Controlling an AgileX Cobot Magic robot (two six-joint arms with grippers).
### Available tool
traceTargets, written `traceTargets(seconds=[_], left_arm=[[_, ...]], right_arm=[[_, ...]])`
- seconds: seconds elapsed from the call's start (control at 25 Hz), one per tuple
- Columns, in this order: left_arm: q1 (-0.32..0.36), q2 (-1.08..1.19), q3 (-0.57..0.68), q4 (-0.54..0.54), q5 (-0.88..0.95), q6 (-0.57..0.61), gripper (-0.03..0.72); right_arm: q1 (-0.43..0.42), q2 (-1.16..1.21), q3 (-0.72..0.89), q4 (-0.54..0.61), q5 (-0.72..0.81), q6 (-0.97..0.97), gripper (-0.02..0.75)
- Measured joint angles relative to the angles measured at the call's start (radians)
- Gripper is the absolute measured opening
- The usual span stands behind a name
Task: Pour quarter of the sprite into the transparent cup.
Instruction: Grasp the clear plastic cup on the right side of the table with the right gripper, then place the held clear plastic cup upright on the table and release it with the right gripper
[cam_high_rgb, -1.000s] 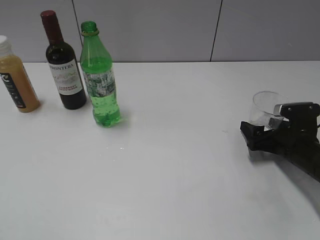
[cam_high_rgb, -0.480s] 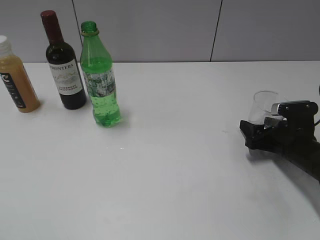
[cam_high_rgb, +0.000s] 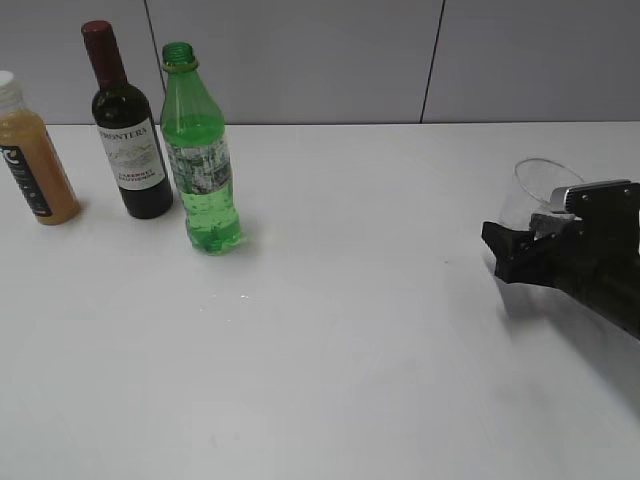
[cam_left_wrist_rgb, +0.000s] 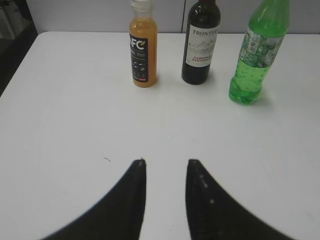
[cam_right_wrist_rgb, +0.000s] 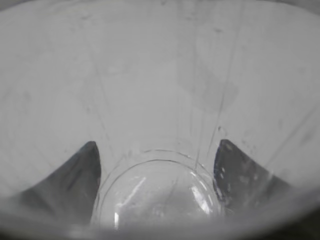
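The transparent cup (cam_high_rgb: 533, 196) has tipped since half a second ago: then it stood nearly upright in the right claw (cam_high_rgb: 512, 252), now its rim leans toward the right and sits a little higher against the desk (cam_high_rgb: 340, 330), and the black claw body has shifted slightly up and to the right with it. Everything else is where it was.

The right claw is clamped on the cup; in the right wrist view its two dark fingers (cam_right_wrist_rgb: 82, 175) show through the clear wall on either side of the round cup bottom (cam_right_wrist_rgb: 157, 192), which fills the picture.

The sprite (cam_high_rgb: 197, 150) stands upright and capped at the far left of the desk, well apart from the cup, with bare white desk between them. Just beside it on its left stands a dark wine bottle (cam_high_rgb: 127, 125) with a white label, and further left an orange juice bottle (cam_high_rgb: 30, 155); the three make a loose row near the grey back wall (cam_high_rgb: 330, 55). Nothing stands between the cup and the sprite.

The left claw (cam_left_wrist_rgb: 165, 170) hangs over the near desk with its black fingers parted and nothing between them, facing the row: juice bottle (cam_left_wrist_rgb: 142, 47), wine bottle (cam_left_wrist_rgb: 201, 42), sprite (cam_left_wrist_rgb: 256, 52).
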Motion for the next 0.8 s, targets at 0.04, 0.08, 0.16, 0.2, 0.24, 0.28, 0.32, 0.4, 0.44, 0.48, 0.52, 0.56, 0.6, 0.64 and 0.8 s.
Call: traceTargets(seconds=[0.04, 0.08, 0.16, 0.2, 0.24, 0.28, 0.32, 0.4, 0.44, 0.48, 0.52, 0.56, 0.6, 0.64, 0.8], left_arm=[[0.0, 0.0, 0.0, 0.0, 0.0, 0.0, 0.218], [0.0, 0.0, 0.0, 0.0, 0.0, 0.0, 0.218], [0.0, 0.0, 0.0, 0.0, 0.0, 0.0, 0.218], [0.0, 0.0, 0.0, 0.0, 0.0, 0.0, 0.218], [0.0, 0.0, 0.0, 0.0, 0.0, 0.0, 0.218], [0.0, 0.0, 0.0, 0.0, 0.0, 0.0, 0.218], [0.0, 0.0, 0.0, 0.0, 0.0, 0.0, 0.218], [0.0, 0.0, 0.0, 0.0, 0.0, 0.0, 0.218], [0.0, 0.0, 0.0, 0.0, 0.0, 0.0, 0.218], [0.0, 0.0, 0.0, 0.0, 0.0, 0.0, 0.218], [0.0, 0.0, 0.0, 0.0, 0.0, 0.0, 0.218], [0.0, 0.0, 0.0, 0.0, 0.0, 0.0, 0.218], [0.0, 0.0, 0.0, 0.0, 0.0, 0.0, 0.218], [0.0, 0.0, 0.0, 0.0, 0.0, 0.0, 0.218], [0.0, 0.0, 0.0, 0.0, 0.0, 0.0, 0.218]], right_arm=[[0.0, -0.02, 0.001, -0.048, 0.0, 0.0, 0.534], [0.0, -0.038, 0.001, -0.11, 0.0, 0.0, 0.533], [0.0, -0.058, 0.001, -0.243, -0.001, 0.0, 0.533], [0.005, -0.061, 0.0, -0.31, -0.001, 0.001, 0.533], [0.013, -0.062, 0.0, -0.364, 0.0, 0.001, 0.533], [0.024, -0.063, -0.003, -0.402, 0.0, 0.001, 0.533], [0.041, -0.063, -0.007, -0.441, 0.001, 0.001, 0.533], [0.08, -0.063, -0.029, -0.518, 0.001, 0.001, 0.533], [0.096, -0.063, -0.048, -0.556, 0.002, 0.001, 0.533], [0.116, -0.063, -0.068, -0.606, 0.002, 0.008, 0.533], [0.137, -0.061, -0.095, -0.658, 0.002, 0.029, 0.533], [0.154, -0.057, -0.126, -0.701, 0.002, 0.059, 0.533], [0.176, -0.049, -0.157, -0.748, 0.002, 0.101, 0.533], [0.2, -0.04, -0.181, -0.784, 0.002, 0.138, 0.533], [0.299, -0.012, -0.28, -0.838, 0.016, 0.196, 0.533]])
